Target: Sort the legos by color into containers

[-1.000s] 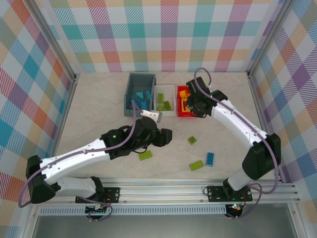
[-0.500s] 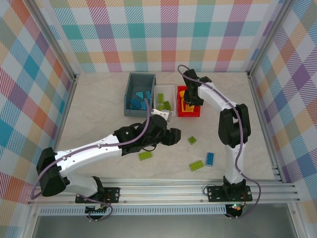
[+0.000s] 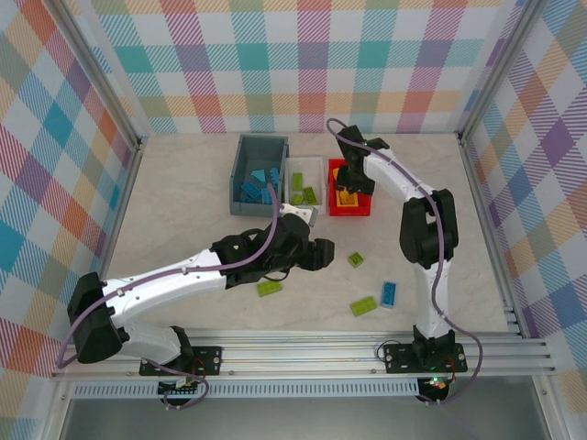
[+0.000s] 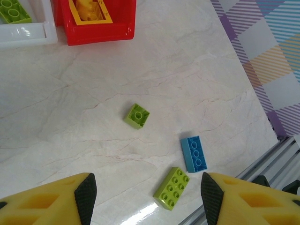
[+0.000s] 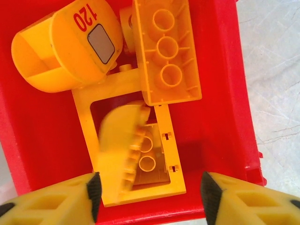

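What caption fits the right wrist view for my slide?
Open right gripper over the red bin of orange legos, including a rectangular frame.

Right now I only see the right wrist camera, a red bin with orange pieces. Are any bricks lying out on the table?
Observer: Yes, four: a small green brick, a long green brick, a second long green brick and a blue brick.
Operator: Where's the other tool?
Observer: The left tool hovers open near them, holding nothing.
Operator: Where do greens go?
Observer: The white bin, between the grey-blue bin and your red bin, already holds sorted green bricks.
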{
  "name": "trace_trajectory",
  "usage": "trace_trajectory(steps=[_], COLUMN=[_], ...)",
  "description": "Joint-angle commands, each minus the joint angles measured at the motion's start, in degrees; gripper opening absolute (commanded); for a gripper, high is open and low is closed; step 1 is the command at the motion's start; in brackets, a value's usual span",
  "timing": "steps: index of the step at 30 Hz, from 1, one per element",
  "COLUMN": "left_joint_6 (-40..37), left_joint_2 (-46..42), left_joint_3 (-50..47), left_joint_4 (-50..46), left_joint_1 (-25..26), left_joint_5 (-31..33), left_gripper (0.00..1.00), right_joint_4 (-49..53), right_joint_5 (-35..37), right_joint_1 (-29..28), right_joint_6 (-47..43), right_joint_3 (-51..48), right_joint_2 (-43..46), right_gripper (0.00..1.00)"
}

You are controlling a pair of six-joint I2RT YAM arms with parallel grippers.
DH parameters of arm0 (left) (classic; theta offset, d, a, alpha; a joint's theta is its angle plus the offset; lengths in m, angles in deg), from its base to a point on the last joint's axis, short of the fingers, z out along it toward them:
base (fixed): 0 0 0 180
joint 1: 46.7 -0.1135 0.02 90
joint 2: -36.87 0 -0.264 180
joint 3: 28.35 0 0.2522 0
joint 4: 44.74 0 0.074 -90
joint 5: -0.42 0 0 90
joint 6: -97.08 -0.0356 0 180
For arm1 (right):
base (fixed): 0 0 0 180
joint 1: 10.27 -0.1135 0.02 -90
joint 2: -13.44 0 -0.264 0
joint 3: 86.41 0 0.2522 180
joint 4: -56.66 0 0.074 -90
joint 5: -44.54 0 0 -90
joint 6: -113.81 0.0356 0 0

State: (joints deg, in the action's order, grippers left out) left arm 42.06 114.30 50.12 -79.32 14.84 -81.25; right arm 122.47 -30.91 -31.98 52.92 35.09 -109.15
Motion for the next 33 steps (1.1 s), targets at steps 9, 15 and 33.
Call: trace_trajectory(steps=[9, 15, 33], left_joint_6=[3.0, 7.1, 8.4], left_joint_2=[17.2, 34.8, 65.2], left_joint_3=[13.7, 30.3, 64.3], left_joint_4=[-6.8, -14.2, -33.2], left_joint_1=[7.8, 12.9, 15.2], left_joint_5=[-1.3, 0.3, 5.8], left_gripper=[0.64, 0.65, 0.72], right_joint_4=[3.0, 5.2, 12.8], right_joint_5=[1.4, -2.9, -7.4], right_joint_1=[0.0, 0.1, 0.1], right_joint_6=[-1.4, -5.2, -3.5], right_joint_3=[-10.6, -21.4, -20.7], right_joint_2=[31.2, 56.9, 77.6], right_gripper=[0.71, 0.85, 0.88])
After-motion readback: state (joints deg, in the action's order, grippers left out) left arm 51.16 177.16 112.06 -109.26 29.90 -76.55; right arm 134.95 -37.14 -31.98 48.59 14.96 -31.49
